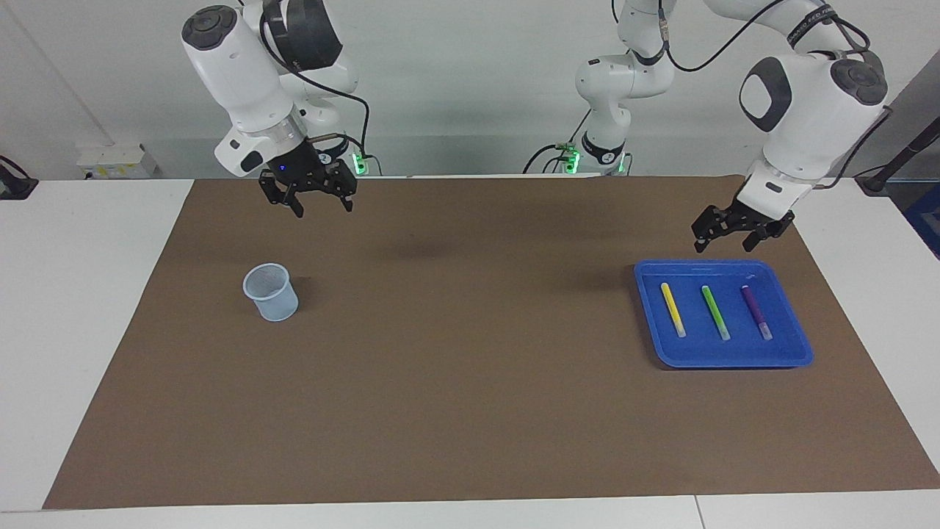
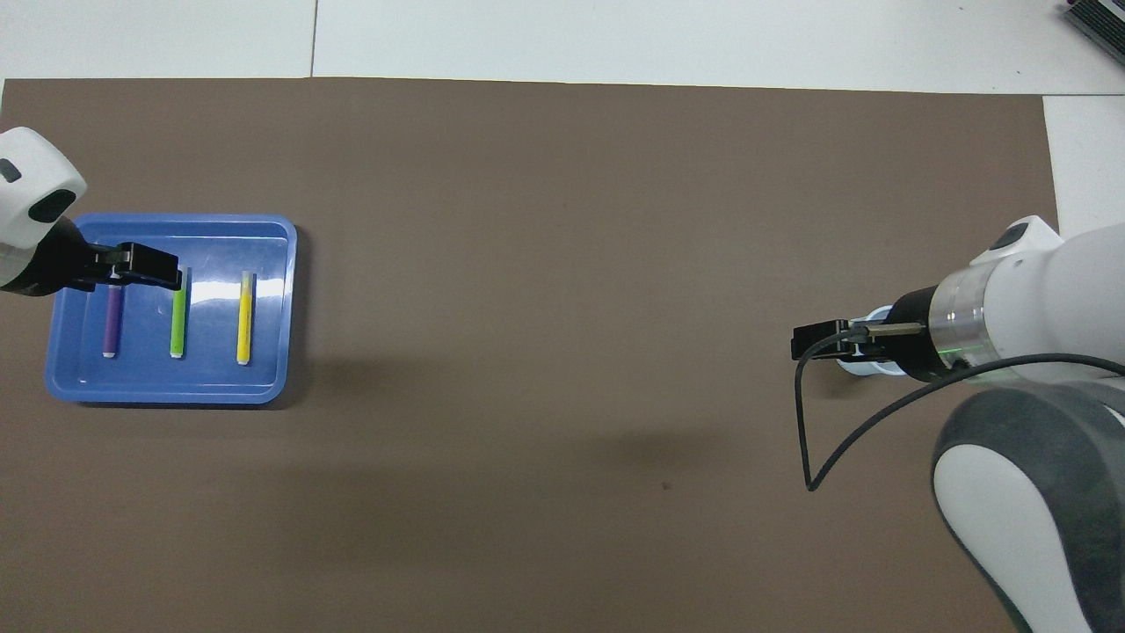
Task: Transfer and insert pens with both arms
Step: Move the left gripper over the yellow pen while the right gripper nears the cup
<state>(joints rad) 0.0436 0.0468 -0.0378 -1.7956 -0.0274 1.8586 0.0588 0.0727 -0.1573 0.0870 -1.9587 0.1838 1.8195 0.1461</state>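
Observation:
Three pens lie side by side in a blue tray at the left arm's end of the table: yellow pen, green pen, purple pen. From overhead the yellow pen, green pen and purple pen show in the tray. My left gripper hangs open over the tray, clear of the pens; seen from above, the left gripper covers the purple pen's upper end. My right gripper is open and holds nothing, raised over the mat by a pale blue cup.
The cup stands upright on the brown mat toward the right arm's end. From overhead the right gripper and its wrist hide most of the cup. A black cable loops below the right wrist. White table surrounds the mat.

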